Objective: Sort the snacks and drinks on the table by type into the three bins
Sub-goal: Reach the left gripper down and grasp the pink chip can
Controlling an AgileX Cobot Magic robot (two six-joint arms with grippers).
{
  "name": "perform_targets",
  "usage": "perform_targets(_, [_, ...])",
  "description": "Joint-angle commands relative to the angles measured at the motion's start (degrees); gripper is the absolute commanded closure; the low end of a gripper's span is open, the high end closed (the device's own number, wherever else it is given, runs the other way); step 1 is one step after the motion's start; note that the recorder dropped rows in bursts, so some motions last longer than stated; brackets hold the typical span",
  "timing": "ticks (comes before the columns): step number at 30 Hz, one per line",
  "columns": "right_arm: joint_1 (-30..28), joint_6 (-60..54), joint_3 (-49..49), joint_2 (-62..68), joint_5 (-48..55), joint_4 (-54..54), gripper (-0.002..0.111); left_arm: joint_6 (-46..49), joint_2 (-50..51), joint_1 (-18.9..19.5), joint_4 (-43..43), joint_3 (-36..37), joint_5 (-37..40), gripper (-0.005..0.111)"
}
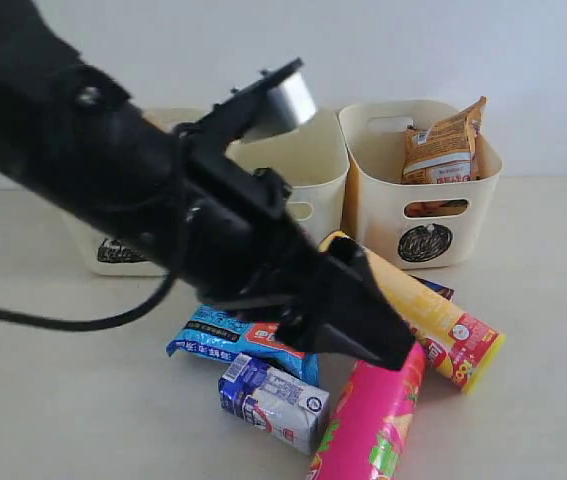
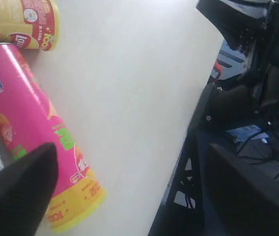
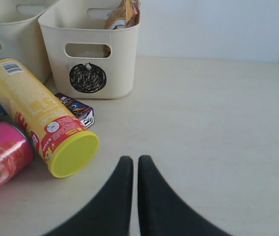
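- Cream plastic tub marked with a black scribbled circle (image 1: 378, 205) stands at two o'clock of the pile in the exterior view. The orange-brown crinkly packet (image 1: 443, 145) leans inside it, so this bin seems meant for packets.
- A second cream tub (image 1: 313, 160) stands at twelve o'clock and a third cream tub (image 1: 91, 248) at ten. The dark arm hides much of both, and their contents cannot be seen.
- Unsorted on the pale bench (image 1: 63, 400) are the yellow-red chip tube with yellow lid (image 1: 433, 320) and the pink chip tube (image 1: 373, 425), both on their sides and close together.
- The blue crinkly packet (image 1: 218, 340) lies flat, with the white-and-blue carton (image 1: 273, 400) touching it at five o'clock. The dark purple carton (image 3: 77, 109) sits between the yellow tube and the circle tub.
- The left fingers (image 2: 18, 194) hang well above the pink tube. They are mostly open, and nothing is seen held.
- The right fingers (image 3: 114, 196) are pressed nearly together and empty, parked over bare bench near the yellow lid.
- The pink tube looks like the next pick. Lying round, it may roll, so a grip across its body suits it.
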Motion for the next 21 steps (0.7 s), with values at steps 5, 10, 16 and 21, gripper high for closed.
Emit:
perform_targets(5, [-0.05,-0.16,0.24,-0.30,-0.39,-0.56,0.107,-32.33,15.68,-9.52,30.12,-19.22,9.21,0.031])
perform_targets(10, [-0.05,-0.16,0.24,-0.30,-0.39,-0.56,0.107,-36.67,24.46,-12.09,33.76,-27.05,12.33,0.031])
perform_targets(16, [-0.05,-0.16,0.24,-0.30,-0.39,-0.44,0.107,-39.56,30.95,-12.33,35.70,-32.18,11.47,0.028])
perform_targets(21, [-0.05,-0.16,0.24,-0.30,-0.39,-0.44,0.107,-41.74,35.00,-12.33,38.30,-34.60,12.60,0.022])
